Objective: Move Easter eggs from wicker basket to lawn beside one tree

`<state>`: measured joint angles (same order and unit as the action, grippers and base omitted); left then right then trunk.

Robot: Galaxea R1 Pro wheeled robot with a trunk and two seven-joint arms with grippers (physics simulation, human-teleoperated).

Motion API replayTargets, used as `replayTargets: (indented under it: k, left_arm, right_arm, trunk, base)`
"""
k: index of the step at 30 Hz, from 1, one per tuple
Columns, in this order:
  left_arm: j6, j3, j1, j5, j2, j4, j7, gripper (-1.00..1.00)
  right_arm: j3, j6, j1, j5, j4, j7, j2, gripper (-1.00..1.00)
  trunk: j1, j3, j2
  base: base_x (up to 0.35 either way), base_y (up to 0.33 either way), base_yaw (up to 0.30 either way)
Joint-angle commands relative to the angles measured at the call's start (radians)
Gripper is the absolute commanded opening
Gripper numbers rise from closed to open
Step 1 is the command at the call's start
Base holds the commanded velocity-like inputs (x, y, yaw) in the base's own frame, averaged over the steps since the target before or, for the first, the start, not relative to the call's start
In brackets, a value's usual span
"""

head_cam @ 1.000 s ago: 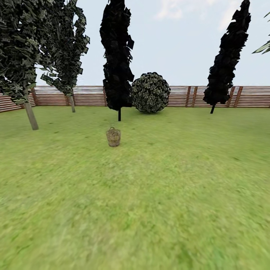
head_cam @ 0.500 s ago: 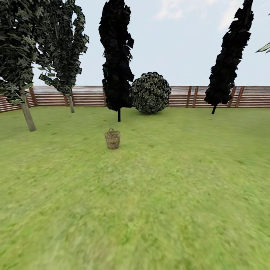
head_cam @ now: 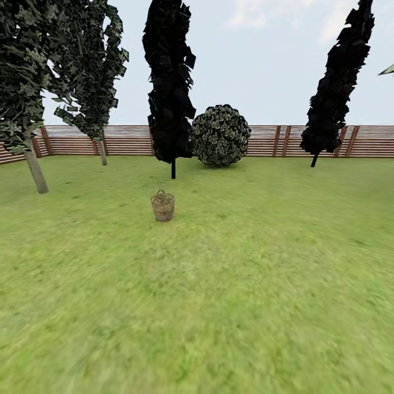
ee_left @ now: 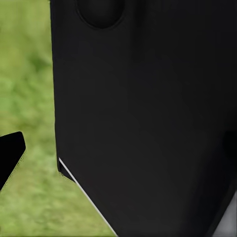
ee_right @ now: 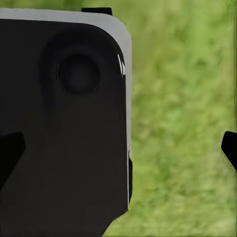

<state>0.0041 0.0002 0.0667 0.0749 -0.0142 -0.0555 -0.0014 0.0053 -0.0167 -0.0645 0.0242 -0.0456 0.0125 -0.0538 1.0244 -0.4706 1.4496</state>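
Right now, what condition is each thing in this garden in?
wicker basket: upright on the grass, well ahead; contents too small to tell.
lawn: flat green grass.
pale-trunked tree: standing, trunk leaning, left of the basket.
black tree: upright behind the basket.
round bush: standing by the fence.
fence: intact along the back.

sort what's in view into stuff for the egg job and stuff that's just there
For the job:
- basket, standing on the grass; eggs too small to make out
- lawn
- pale-trunked tree, a candidate drop spot

Just there:
- black tree
- round bush
- fence
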Motion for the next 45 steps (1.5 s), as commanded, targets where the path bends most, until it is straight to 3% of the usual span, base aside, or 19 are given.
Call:
replayTargets:
  k: [1,45]
  left_arm:
    - [0.0,0.0,0.001,0.008,0.0,-0.002,0.0,1.0]
    - [0.0,0.0,0.001,0.008,0.003,-0.004,0.0,1.0]
  right_arm:
    - [0.001,-0.002,-0.001,0.002,-0.003,0.001,0.0,1.0]
    - [0.001,0.002,-0.001,0.002,-0.003,0.001,0.0,1.0]
  trunk:
    - [0.001,-0.001,0.0]
    - [0.001,-0.001,0.0]
  base:
    - [0.331,0.0,0.0]
    - [0.331,0.0,0.0]
